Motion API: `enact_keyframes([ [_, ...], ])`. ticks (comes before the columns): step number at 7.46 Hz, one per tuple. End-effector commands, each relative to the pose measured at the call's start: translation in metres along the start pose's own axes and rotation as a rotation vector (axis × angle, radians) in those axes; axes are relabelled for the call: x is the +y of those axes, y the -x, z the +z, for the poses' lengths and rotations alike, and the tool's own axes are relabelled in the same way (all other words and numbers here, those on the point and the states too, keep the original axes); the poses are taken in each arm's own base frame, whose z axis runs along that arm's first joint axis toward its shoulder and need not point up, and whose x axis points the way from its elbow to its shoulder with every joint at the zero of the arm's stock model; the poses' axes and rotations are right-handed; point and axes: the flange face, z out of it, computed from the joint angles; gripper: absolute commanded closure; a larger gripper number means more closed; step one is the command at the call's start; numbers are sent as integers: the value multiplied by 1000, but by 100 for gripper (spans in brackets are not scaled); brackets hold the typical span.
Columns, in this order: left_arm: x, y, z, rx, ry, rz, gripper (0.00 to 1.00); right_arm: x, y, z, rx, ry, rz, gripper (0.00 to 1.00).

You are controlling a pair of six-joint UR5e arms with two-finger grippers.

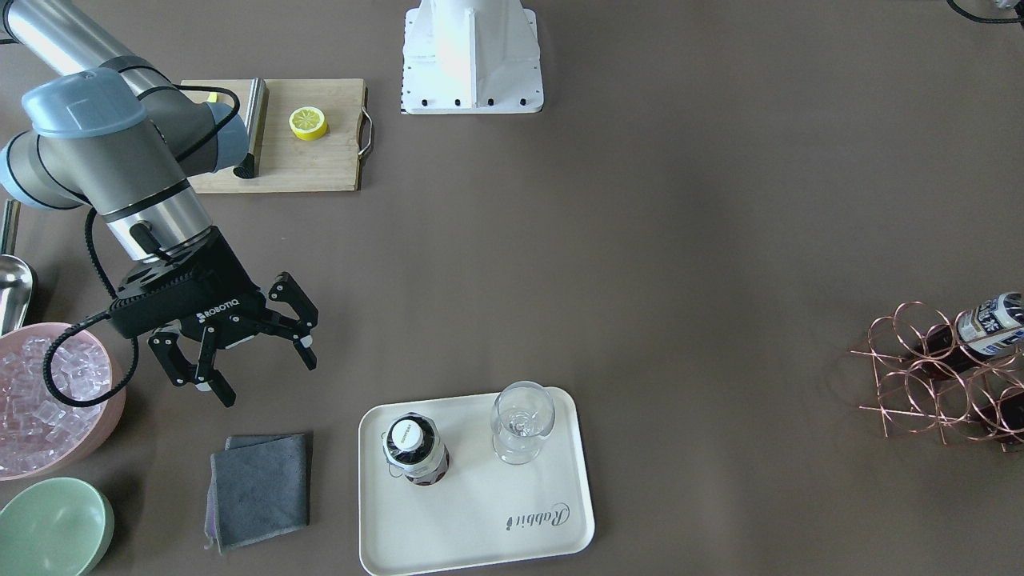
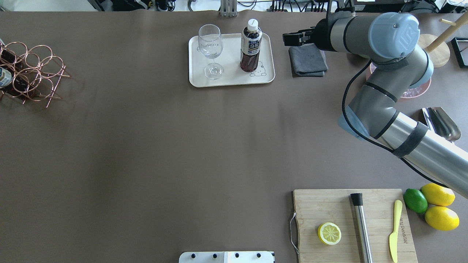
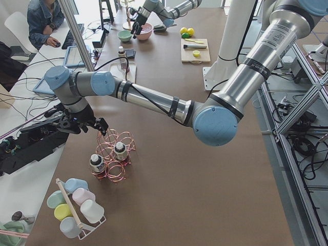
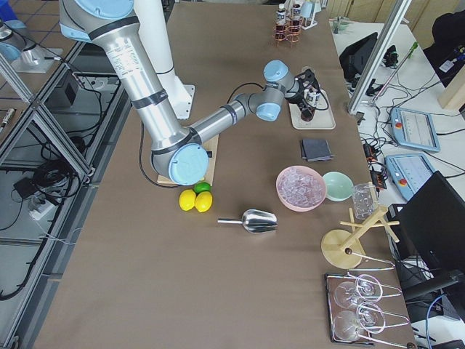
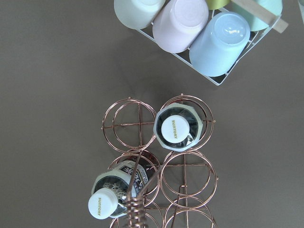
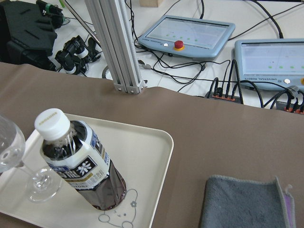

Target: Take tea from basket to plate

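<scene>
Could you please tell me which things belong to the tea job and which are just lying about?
Job: tea bottle, plate, basket, two bottles inside it.
Lying about: wine glass, grey cloth, cutting board, lemon half, ice bowl, green bowl.

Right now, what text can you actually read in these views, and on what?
"ROBOTIQ": body of the right gripper.
"Rabbit": the plate.
"SUNTORY": caps of the upright tea and the tilted tea in the basket.
Label of the tea on the plate: large Japanese characters.
Lettering on the cutting board: too small.
</scene>
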Motion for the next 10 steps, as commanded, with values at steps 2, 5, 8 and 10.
enact_keyframes([
  [2,3,64,-38,-30,6,133,2,21,-87,-16,56,289,142,0],
  [5,-13,208,-59,-24,34,302,2,37,-156,-28,134,534,246,0],
  [8,-60,303,14,-100,162,553,2,59,-255,-76,210,677,303,0],
  [10,-98,335,58,-102,197,658,2,117,-330,-128,221,708,318,0],
])
